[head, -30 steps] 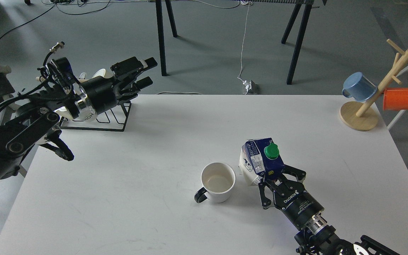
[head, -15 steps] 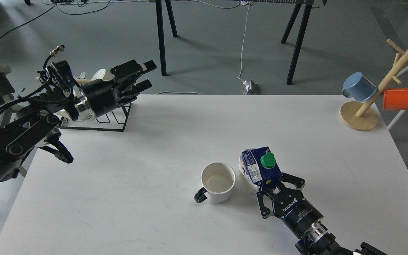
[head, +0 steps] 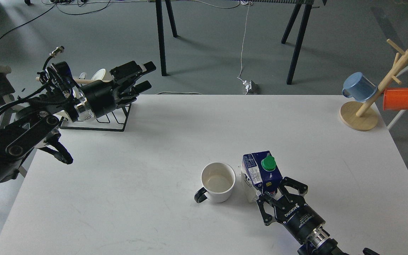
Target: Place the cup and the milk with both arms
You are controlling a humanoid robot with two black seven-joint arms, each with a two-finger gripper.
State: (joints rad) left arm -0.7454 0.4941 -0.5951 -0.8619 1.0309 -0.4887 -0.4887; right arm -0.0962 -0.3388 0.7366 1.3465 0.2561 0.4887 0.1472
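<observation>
On the white worktop point(head: 126, 177) the cup point(head: 218, 181) stands just beside the milk point(head: 260, 173), which the right pincer point(head: 278, 198) is releasing upright, while the left pincer point(head: 138, 76) hangs spread apart above the wire rack point(head: 112, 118).

1. The right arm enters from the lower right corner, and its black wrist points up and to the left.
2. The right tool point(head: 273, 194) is at the far end of this arm. Its two fingers are opening at the lower body of the milk point(head: 260, 173), one finger on each side.
3. The left arm enters from the left edge, and its thick elbow link lies low behind the tool.
4. The left tool point(head: 141, 75) is raised and points to the right and a little up. Its two fingers are apart with a clear gap, and nothing is between them.
</observation>
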